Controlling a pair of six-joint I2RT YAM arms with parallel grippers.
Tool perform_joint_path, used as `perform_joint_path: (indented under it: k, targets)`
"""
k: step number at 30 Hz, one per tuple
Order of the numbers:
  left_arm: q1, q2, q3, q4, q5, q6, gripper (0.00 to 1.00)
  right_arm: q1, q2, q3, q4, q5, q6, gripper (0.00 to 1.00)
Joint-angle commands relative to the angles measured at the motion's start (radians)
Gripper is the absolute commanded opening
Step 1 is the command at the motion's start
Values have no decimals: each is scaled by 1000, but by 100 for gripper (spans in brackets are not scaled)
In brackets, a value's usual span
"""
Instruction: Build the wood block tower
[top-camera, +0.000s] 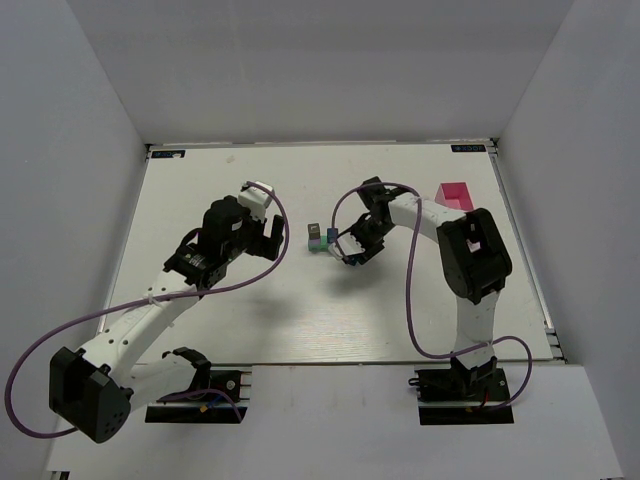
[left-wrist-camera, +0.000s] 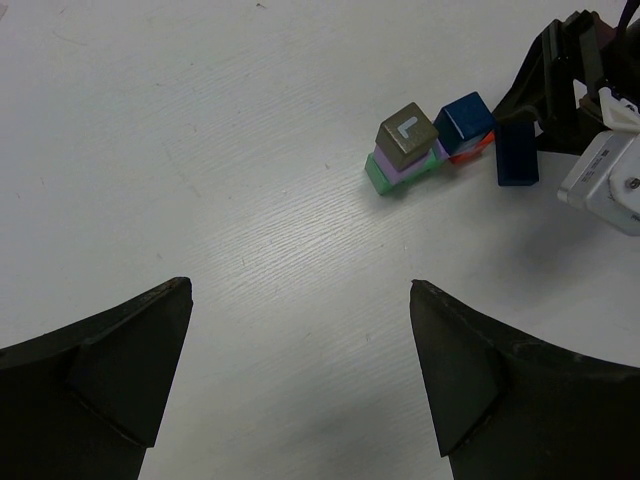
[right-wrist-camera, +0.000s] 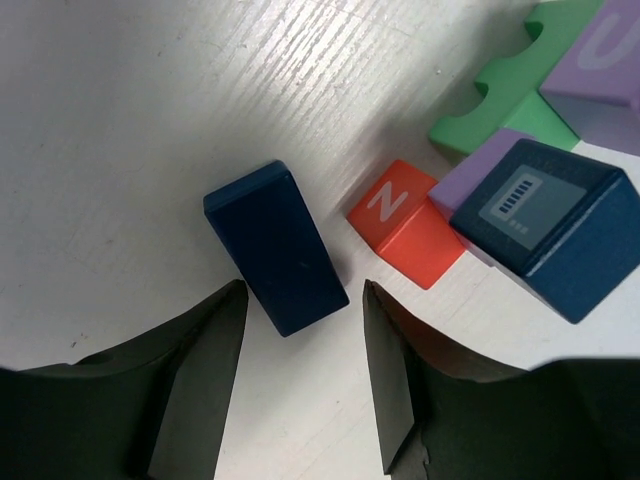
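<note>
The tower (top-camera: 318, 238) is a small cluster at mid-table. It has a grey cube (left-wrist-camera: 407, 135) on a lilac block (left-wrist-camera: 395, 166) on a green block (left-wrist-camera: 376, 178). Beside them a blue cube (right-wrist-camera: 545, 225) rests on a lilac piece (right-wrist-camera: 478, 176), next to a red-orange cube (right-wrist-camera: 405, 222). A dark blue brick (right-wrist-camera: 278, 247) lies flat on the table just right of the cluster. My right gripper (right-wrist-camera: 303, 292) is open, its tips flanking the brick's near end without touching. My left gripper (left-wrist-camera: 300, 290) stands wide open over bare table, left of the tower.
A pink box (top-camera: 455, 195) sits at the back right, behind the right arm. Grey walls enclose the white table (top-camera: 300, 310) on three sides. Purple cables loop from both arms over the near part of the table.
</note>
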Motion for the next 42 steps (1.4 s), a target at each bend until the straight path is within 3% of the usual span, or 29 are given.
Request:
perform_joint_path:
  k: [1, 7, 24, 35, 37, 42]
  targets:
    - [2, -34, 20, 20, 16, 4, 100, 16, 34, 37, -95, 26, -31, 56]
    - [2, -34, 20, 20, 16, 4, 100, 19, 57, 72, -156, 47, -31, 51]
    - [2, -43, 20, 20, 6, 4, 100, 45, -62, -123, -107, 44, 55, 39]
    - [2, -63, 10, 20, -4, 4, 100, 86, -107, -216, -98, 32, 205, 44]
    - [2, -63, 10, 20, -4, 4, 100, 91, -112, -233, -77, 25, 271, 40]
    - [2, -83, 1, 29, -13, 4, 100, 96, -167, -241, -80, -6, 441, 2]
